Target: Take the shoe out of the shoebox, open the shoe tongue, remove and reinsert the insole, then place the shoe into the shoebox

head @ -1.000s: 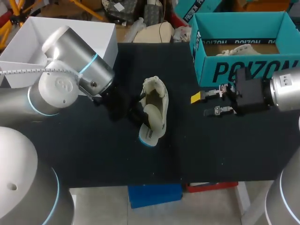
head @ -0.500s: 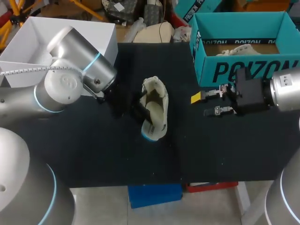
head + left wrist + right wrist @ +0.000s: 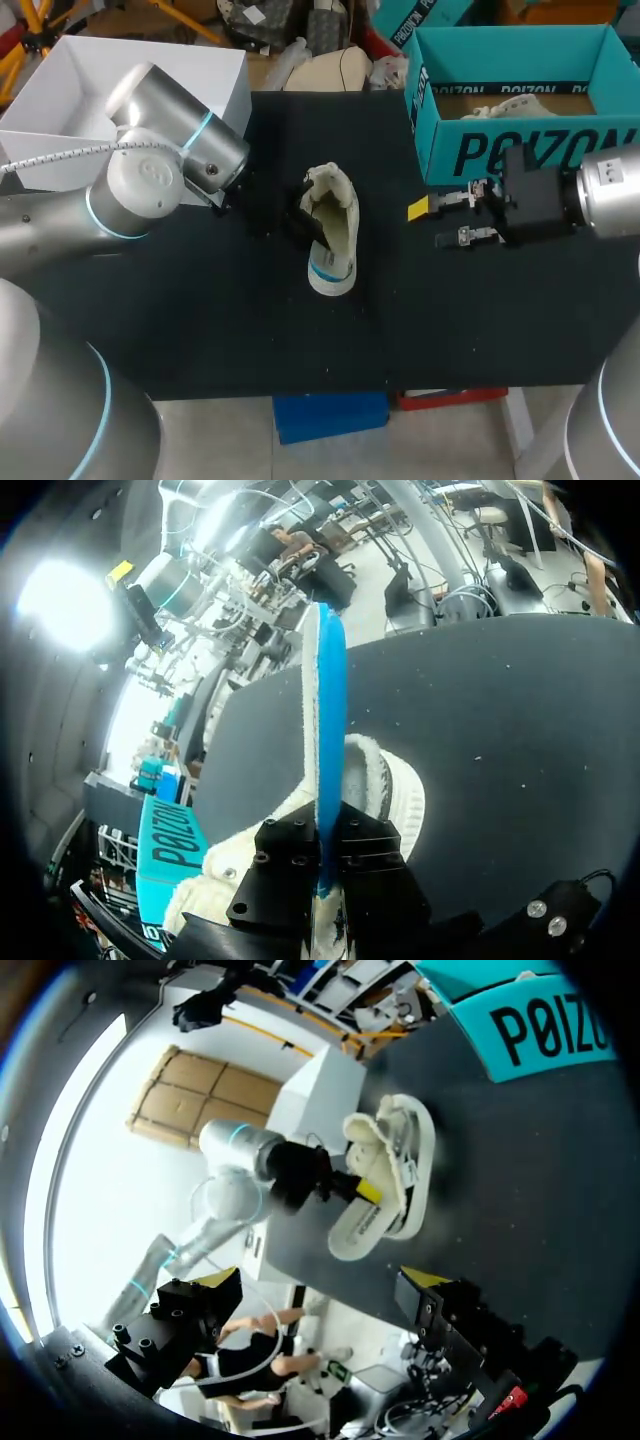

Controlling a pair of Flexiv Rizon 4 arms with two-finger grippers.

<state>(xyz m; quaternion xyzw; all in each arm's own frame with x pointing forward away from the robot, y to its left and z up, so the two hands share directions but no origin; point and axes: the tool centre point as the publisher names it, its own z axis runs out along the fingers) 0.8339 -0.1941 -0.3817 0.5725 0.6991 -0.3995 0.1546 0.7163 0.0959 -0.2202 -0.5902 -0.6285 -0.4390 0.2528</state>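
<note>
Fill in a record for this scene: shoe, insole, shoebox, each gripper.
shoe: on the black table, outside the shoebox
insole: held on edge, blue side showing
shoebox: teal, open, at the table's far right
left gripper: shut on the insole
right gripper: open, empty, in front of the shoebox

Cream fabric shoe sits mid black counter; bare counter between it and right hand. Teal cardboard shoebox stands just behind that hand.
</note>
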